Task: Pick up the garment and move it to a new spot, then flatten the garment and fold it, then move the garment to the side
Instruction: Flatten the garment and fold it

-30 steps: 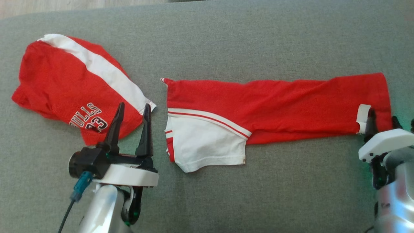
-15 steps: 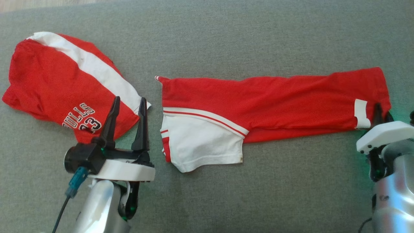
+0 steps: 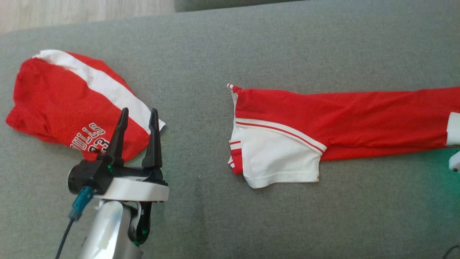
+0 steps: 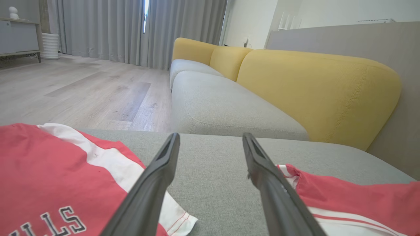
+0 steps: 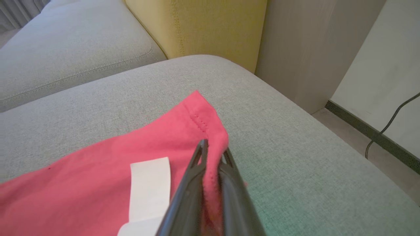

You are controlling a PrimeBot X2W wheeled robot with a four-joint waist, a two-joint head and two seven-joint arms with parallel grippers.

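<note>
Garment (image 3: 323, 118): long red-and-white strip, flat on the grey cushion (image 3: 215, 54).
Long axis: left to right across the head view.
Right gripper (image 5: 213, 152): jaws closed, pinching the right-end hem.
Left gripper (image 3: 139, 111): jaws apart, empty, at the jersey's (image 3: 54, 97) edge; garment's left end well apart to its right.
Nearer arm: right.

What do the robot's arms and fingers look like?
The left gripper has two long, black, pointed fingers on a black block with a white curved collar, a shiny silver forearm and a teal plug with a dark cable. The right gripper also has slim dark fingers.
</note>
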